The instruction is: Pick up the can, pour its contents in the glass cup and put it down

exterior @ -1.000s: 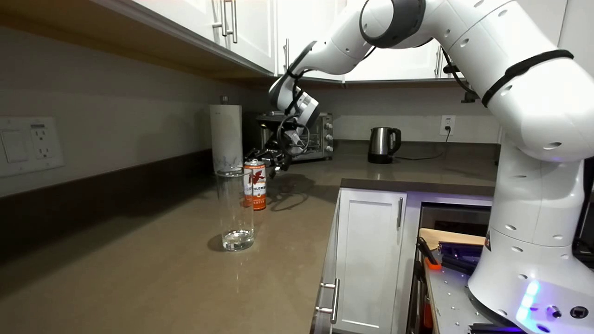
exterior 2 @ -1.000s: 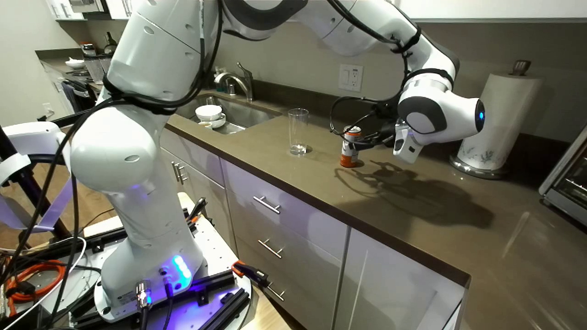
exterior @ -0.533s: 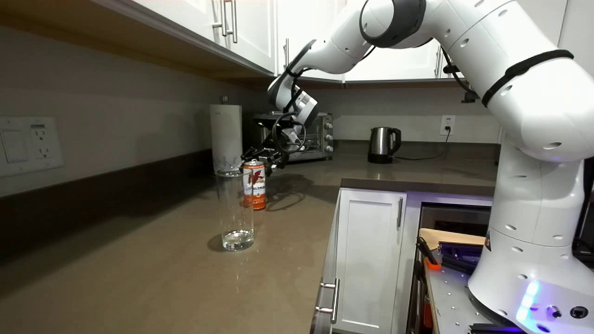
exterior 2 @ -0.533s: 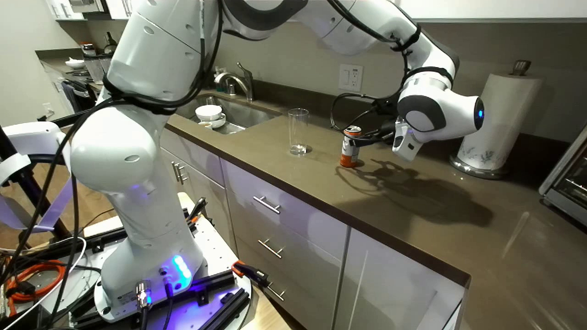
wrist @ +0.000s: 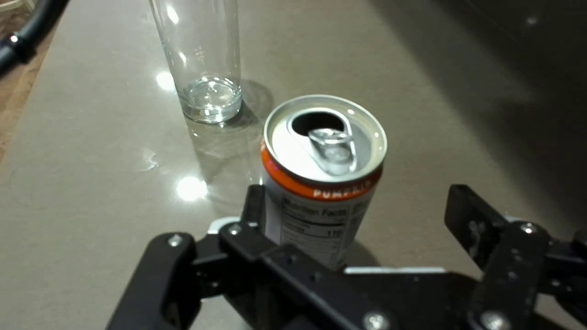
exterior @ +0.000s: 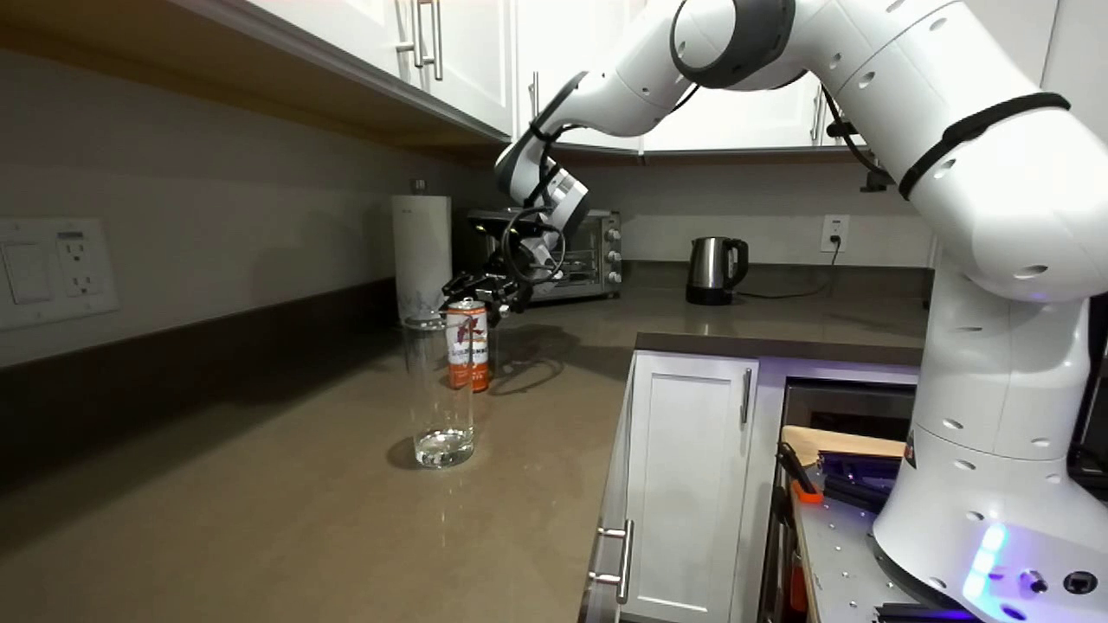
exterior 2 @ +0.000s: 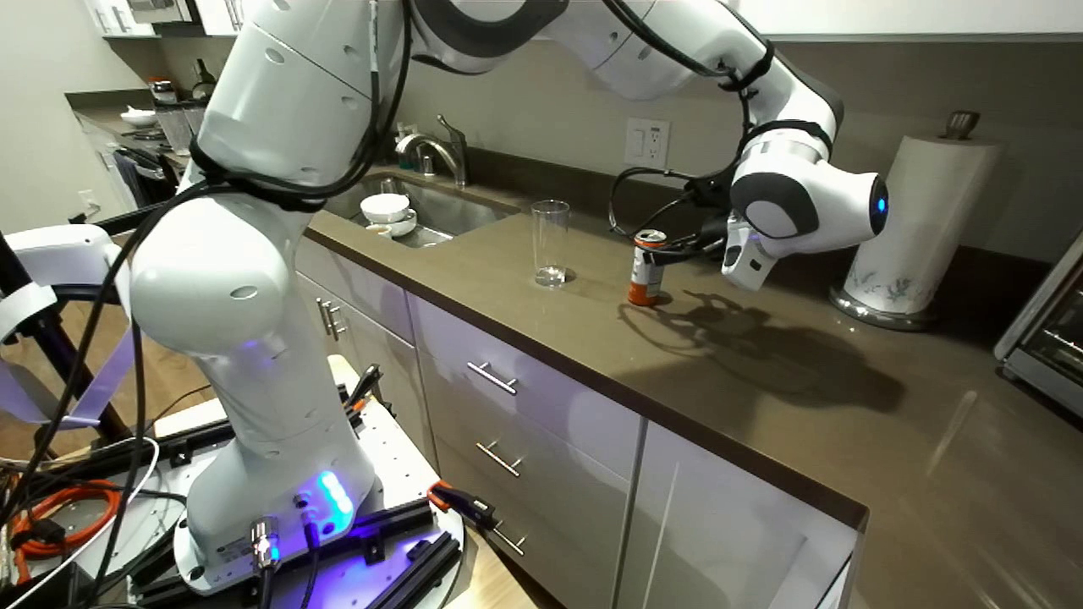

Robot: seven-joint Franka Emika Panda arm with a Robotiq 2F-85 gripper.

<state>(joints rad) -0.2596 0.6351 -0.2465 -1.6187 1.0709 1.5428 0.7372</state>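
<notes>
Straddling the upright, opened can (wrist: 323, 178) off-centre, with the gripper (wrist: 357, 206) spread wide, holding nothing! Seemingly lined up; yet to grip, lift, pour, set down. Beyond the can from the gripper, spot the glass cup (wrist: 202, 59); behind the gripper, the paper-towel roll (exterior 2: 926, 220). Watch that cable (wrist: 39, 23) beside the gripper, possibly apt to snag.

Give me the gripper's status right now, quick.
Gripper: open, not gripping; in the wrist view the can stands between its spread jaws, with a clear gap on one side.
</notes>
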